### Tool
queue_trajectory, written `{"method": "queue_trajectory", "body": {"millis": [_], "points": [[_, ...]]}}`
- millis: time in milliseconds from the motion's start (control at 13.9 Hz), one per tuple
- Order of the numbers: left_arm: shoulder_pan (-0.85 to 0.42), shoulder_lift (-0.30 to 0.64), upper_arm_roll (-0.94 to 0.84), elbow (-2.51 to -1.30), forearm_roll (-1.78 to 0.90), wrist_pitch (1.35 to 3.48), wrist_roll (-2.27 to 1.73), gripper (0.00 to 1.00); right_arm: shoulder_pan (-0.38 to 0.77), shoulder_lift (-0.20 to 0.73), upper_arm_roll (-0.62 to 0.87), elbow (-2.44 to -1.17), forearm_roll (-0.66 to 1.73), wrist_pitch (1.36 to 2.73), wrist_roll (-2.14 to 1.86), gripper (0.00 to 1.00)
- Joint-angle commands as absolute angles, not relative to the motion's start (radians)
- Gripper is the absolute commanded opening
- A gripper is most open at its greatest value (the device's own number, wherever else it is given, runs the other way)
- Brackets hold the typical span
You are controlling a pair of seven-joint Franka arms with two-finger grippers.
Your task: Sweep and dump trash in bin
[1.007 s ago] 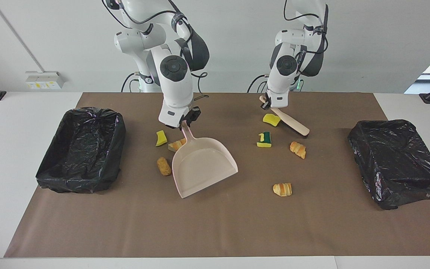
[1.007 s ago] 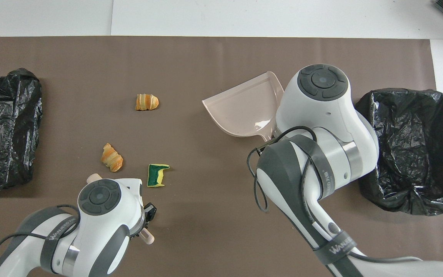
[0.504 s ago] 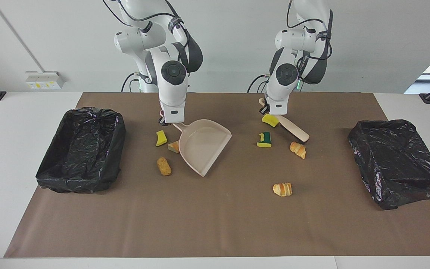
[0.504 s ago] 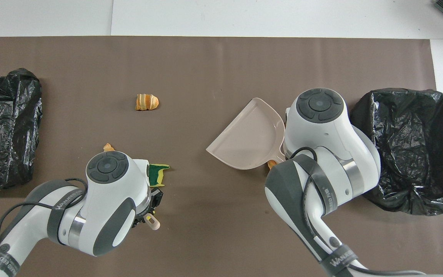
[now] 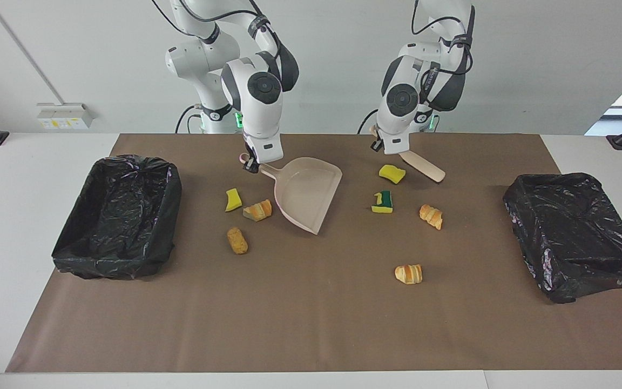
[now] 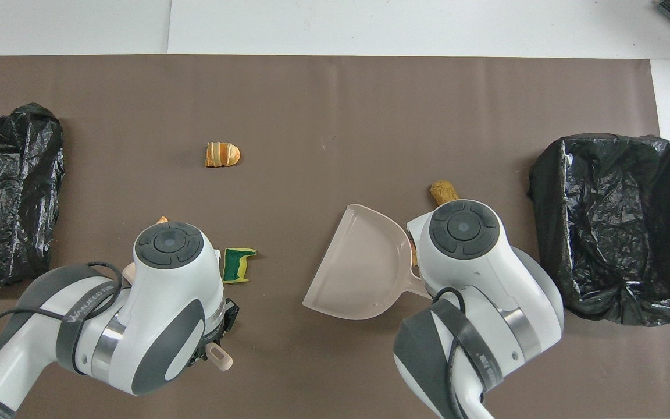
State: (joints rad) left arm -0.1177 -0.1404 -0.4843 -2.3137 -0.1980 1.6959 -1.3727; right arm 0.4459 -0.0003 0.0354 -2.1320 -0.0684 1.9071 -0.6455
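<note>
Trash: seven small bits scattered on the brown mat (image 5: 311, 324) covering the desk, none in a bin. Toward the right arm's end: a curved yellow sponge piece (image 5: 232, 200), a golden-brown bread wedge (image 5: 257, 210) just beside it and close to the dustpan's edge, and a crumbed brown roll (image 5: 237, 240) farther from the robots. Toward the left arm's end: a yellow sponge piece (image 5: 392, 173) just beside the brush, a green-backed sponge piece (image 5: 382, 202) with yellow showing along its edges, a croissant-like piece (image 5: 431, 216) near it, and a striped croissant-like piece (image 5: 408, 274) lying alone, farthest from the robots. In the overhead view only the green-backed sponge, the lone croissant, the brown roll and slivers of two other pieces show; the rest sit under the arms.

Right gripper (image 5: 250, 163) has its jaws pinching the handle end of the pale pink dustpan (image 5: 305, 192); the pan is tilted, its open mouth angled away from the robots toward the middle of the mat. Left gripper (image 5: 380, 147) has its jaws pinching the beige-handled brush (image 5: 421, 166), which slants out toward the left arm's end.

Two bins lined with black bags sit at the ends of the mat: one (image 5: 119, 216) at the right arm's end, one (image 5: 575, 232) at the left arm's end, both well apart from the trash.
</note>
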Motion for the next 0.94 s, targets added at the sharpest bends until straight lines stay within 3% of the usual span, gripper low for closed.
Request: {"method": "queue_trajectory", "body": {"millis": [0, 144, 504, 647, 863], "points": [[-0.118, -0.169, -0.505, -2.368, -0.23, 1.798, -1.465, 0.0, 0.446, -0.009, 0.037, -2.181, -0.097, 1.994, -0.683, 0.0], [-0.11, -0.138, -0.503, -2.358, -0.287, 1.894, -1.476, 0.0, 0.442, -0.009, 0.037, -2.223, -0.156, 2.069, -0.767, 0.0], [-0.104, -0.035, -0.502, -2.273, -0.301, 2.126, -1.508, 0.0, 0.428, 0.001, 0.037, -2.223, -0.207, 2.083, -0.871, 0.0], [-0.106, 0.003, -0.502, -2.203, -0.284, 2.088, -1.462, 0.0, 0.434, 0.008, 0.037, -2.223, -0.216, 2.077, -0.871, 0.0], [-0.107, -0.014, -0.502, -2.174, -0.253, 1.939, -1.317, 0.0, 0.434, 0.008, 0.037, -2.221, -0.221, 2.06, -0.861, 0.0]]}}
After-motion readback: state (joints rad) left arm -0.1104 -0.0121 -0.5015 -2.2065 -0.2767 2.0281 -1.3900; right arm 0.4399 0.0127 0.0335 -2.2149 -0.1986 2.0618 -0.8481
